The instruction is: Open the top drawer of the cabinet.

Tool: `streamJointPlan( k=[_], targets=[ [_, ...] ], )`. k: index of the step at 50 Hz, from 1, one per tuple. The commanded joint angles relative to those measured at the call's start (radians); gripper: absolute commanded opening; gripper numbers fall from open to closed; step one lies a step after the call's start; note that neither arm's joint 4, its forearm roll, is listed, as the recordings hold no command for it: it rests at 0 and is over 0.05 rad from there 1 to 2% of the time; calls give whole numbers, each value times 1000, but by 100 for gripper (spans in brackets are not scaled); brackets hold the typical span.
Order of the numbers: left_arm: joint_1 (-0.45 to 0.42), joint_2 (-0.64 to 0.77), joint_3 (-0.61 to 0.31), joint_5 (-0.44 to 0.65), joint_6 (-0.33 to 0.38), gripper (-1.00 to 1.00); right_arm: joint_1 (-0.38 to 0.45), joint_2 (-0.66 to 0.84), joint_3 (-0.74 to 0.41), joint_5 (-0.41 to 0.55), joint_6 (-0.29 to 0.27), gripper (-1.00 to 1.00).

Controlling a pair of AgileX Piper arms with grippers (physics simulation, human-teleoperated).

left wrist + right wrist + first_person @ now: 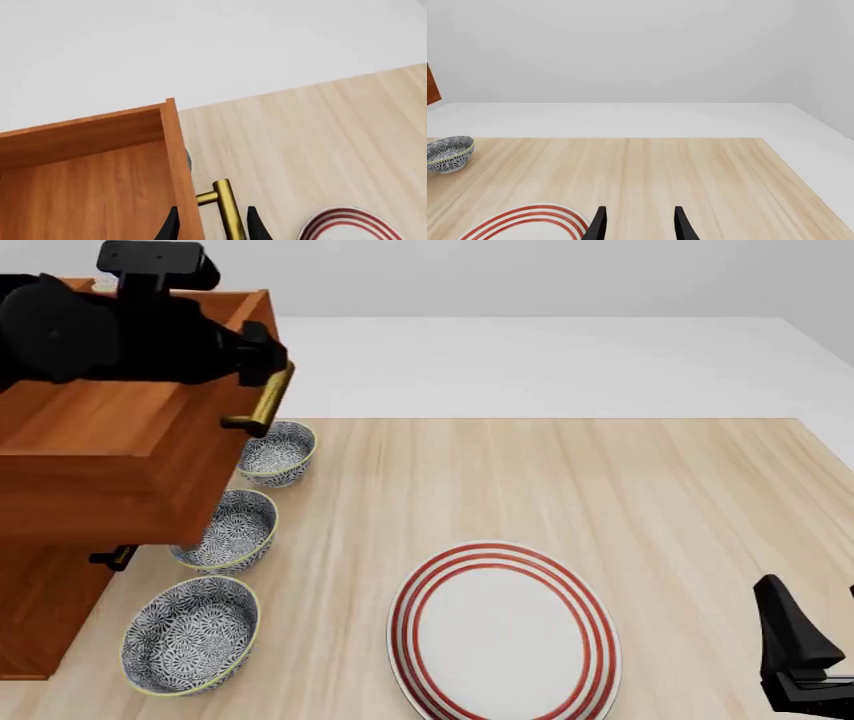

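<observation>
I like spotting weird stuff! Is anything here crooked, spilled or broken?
Nothing is spilled or broken. The top drawer sticks out over the bowls, but that is the job. The left gripper straddles its brass handle.

I see the cabinet (54, 600) in reddish-brown wood grain, and its top drawer (120, 455) in the same warm tone, with a shiny brass bar handle (271, 398). The tabletop (641, 500) is pale blond wood with fine streaks. Three bowls (191, 635) carry a dense dark-blue and white floral pattern, rimmed in yellowish green. The plate (505, 635) is white with red concentric rings. My left hand (260, 355) and right hand (801, 650) are black.
</observation>
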Motion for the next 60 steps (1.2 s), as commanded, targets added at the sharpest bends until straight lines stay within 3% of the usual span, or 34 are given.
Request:
streamJointPlan(
  k=[1, 10, 35, 60],
  targets=[
    [0, 258, 107, 47, 139, 100, 0, 0, 0, 0, 0, 100],
    [-14, 270, 87, 72, 162, 100, 0, 0, 0, 0, 0, 100],
    [-83, 283, 90, 65, 116, 100, 0, 0, 0, 0, 0, 100],
    [-121, 83, -49, 203, 60, 100, 0, 0, 0, 0, 0, 100]
  ],
)
